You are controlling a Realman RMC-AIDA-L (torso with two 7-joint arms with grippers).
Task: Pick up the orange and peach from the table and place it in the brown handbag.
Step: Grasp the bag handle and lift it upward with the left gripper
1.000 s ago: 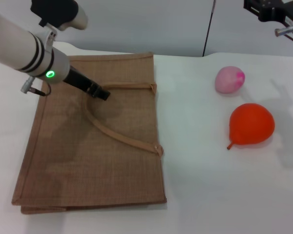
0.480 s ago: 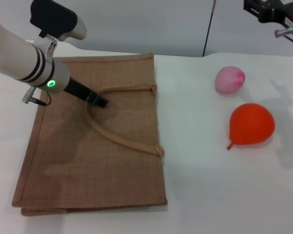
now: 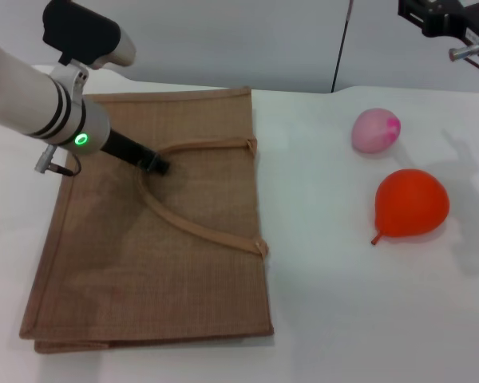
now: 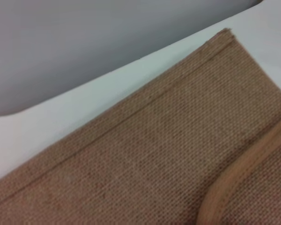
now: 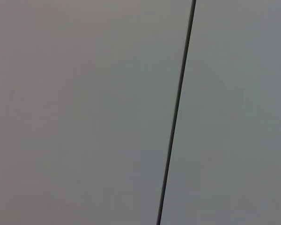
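The brown handbag (image 3: 152, 239) lies flat on the white table at the left, its loop handle (image 3: 191, 227) resting on top. My left gripper (image 3: 156, 166) is low over the bag, its black tip at the far bend of that handle. The left wrist view shows the bag's woven cloth (image 4: 145, 154) and a strip of the handle (image 4: 239, 178) close up. The peach (image 3: 375, 130) sits at the far right of the table, and the orange (image 3: 411, 202) lies just in front of it. My right gripper (image 3: 443, 20) stays raised at the top right, away from both fruits.
A grey wall with a dark vertical seam (image 5: 175, 112) stands behind the table. The white table surface (image 3: 319, 263) runs between the bag and the fruits.
My left gripper has shifted a little to the left and toward me over the bag, ending at the handle's bend. The fruits, the bag and the right arm have not moved.
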